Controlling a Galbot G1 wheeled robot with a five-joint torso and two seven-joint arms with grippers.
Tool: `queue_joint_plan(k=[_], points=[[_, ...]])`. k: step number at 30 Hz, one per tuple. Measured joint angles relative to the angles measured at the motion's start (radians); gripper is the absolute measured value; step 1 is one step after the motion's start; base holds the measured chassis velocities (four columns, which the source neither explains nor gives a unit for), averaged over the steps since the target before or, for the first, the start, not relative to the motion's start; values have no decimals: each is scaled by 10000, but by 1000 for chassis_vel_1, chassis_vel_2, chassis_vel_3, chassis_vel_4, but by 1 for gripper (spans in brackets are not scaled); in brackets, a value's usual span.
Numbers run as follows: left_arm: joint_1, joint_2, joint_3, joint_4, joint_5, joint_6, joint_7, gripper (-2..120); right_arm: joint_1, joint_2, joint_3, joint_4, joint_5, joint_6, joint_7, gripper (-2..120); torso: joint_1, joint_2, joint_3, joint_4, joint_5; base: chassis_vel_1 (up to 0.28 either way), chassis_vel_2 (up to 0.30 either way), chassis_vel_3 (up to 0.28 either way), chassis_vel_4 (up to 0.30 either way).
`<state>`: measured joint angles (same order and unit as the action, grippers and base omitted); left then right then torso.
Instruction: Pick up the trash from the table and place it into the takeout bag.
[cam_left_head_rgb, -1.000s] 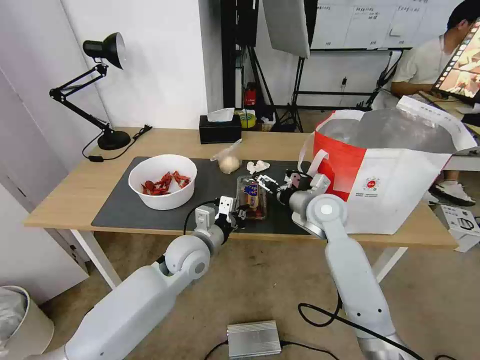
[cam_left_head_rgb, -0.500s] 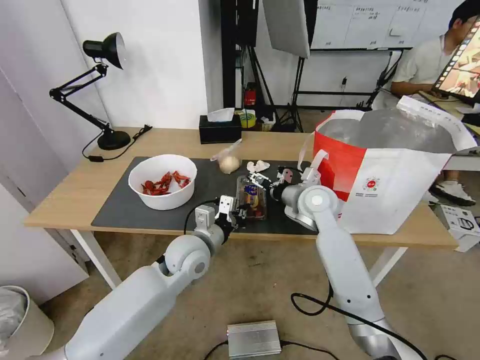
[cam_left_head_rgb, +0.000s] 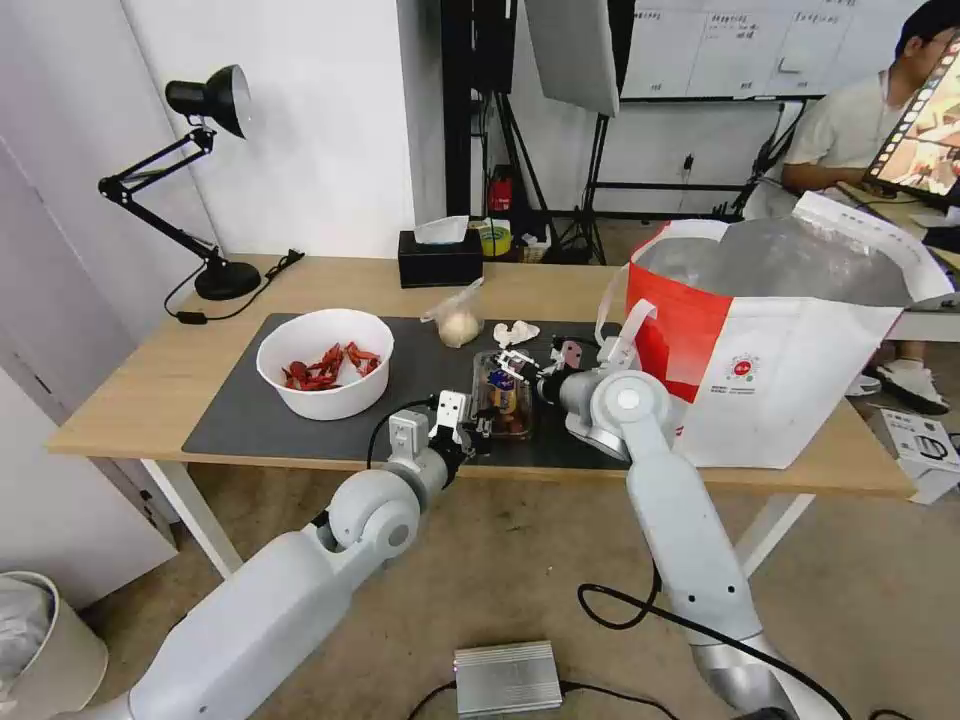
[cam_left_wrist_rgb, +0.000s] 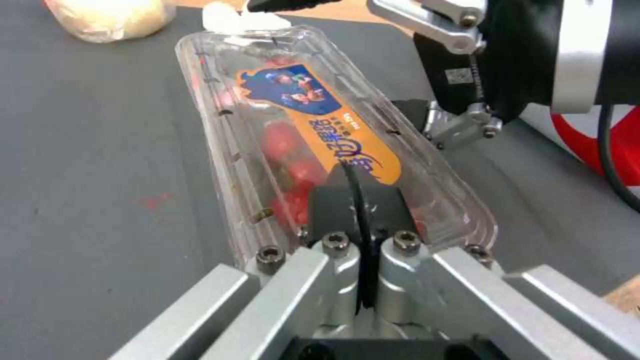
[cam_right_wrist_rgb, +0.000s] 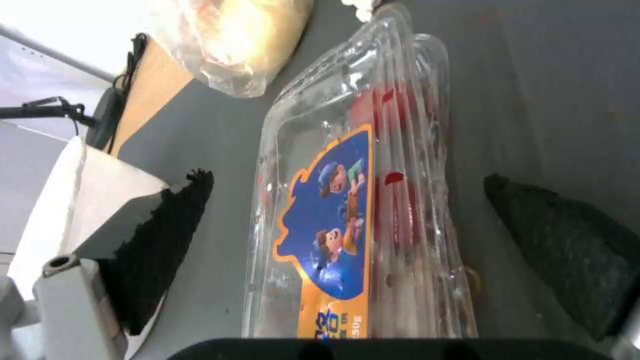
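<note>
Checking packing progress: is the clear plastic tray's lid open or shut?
Shut. The labelled lid lies flat over the plastic tray, red scraps showing through it.

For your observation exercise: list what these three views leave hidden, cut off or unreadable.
- Head view: the inside of the white-and-red foil-lined takeout bag below its rim, hidden by its own walls.
- Left wrist view: the near end of the clear plastic hinged tray, covered by the left claw.
- Right wrist view: the tray's label text, cut off at the picture's edge.

My head camera looked down over the table (cam_left_head_rgb: 150, 390); both wrist cameras sat close, sharing the clear plastic tray (cam_left_wrist_rgb: 313, 140).
</note>
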<state>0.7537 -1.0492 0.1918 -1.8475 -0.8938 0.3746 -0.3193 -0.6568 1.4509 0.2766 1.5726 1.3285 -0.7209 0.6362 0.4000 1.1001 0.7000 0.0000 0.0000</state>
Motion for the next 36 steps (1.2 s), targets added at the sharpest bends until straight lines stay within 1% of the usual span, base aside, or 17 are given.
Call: queue_joint_plan(k=[25,26,28,29,32,33,35,36], points=[[213,110,-174,-175,-4,-4,16,0,228,312,-58,-469,-3,2,11,100,0,0,0,0,-1,0,0,0,0],[213,113,-172,-177,-9,-4,15,0,210,321,-50,-475,-4,4,10,99,-1,0,-1,0,-1,0,0,0,0],[209,130,-169,-181,-15,-4,15,0,180,330,-28,-489,-6,9,11,91,-2,0,-2,-1,-1,0,0,0,0],[209,130,-169,-181,-15,-4,15,0,180,330,-28,-489,-6,9,11,91,-2,0,-2,-1,-1,0,0,0,0],[200,134,-157,-183,-18,-4,15,0,142,332,0,-503,-13,14,36,76,-2,0,-2,-2,-1,0,0,0,0],[200,134,-157,-183,-18,-4,15,0,142,332,0,-503,-13,14,36,76,-2,0,-2,-2,-1,0,0,0,0],[200,118,-145,-183,-18,-4,16,0,109,331,7,-505,-17,15,79,68,-2,0,-2,-2,-1,0,0,0,0],[200,118,-145,-183,-18,-4,16,0,109,331,7,-505,-17,15,79,68,-2,0,-2,-2,-1,0,0,0,0]])
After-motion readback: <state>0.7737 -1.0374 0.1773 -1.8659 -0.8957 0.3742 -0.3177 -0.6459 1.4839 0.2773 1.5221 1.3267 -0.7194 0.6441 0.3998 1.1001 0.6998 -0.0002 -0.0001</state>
